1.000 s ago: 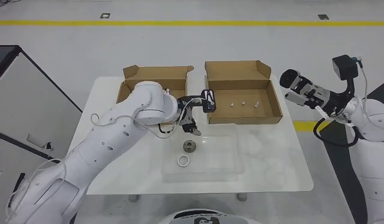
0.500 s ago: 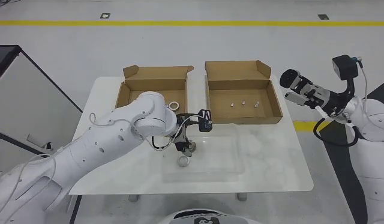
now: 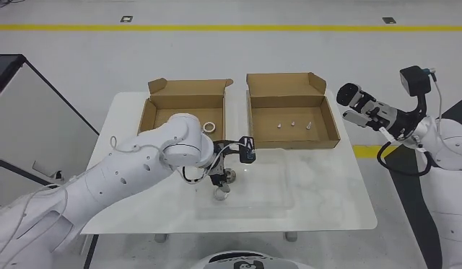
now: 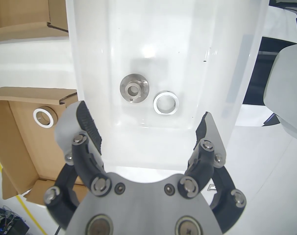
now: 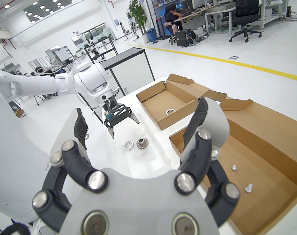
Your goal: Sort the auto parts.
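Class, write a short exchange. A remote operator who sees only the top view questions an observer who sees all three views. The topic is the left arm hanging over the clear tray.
Operator: The left arm covers the tray in my view. What lies beneath its pincer?
Observer: The left wrist view shows a flanged hub and a ring collar lying side by side on the floor of the clear tray.
Operator: Is that pincer gripping either of them?
Observer: No. The left pincer hangs open and empty over the tray, with neither part between its fingers.
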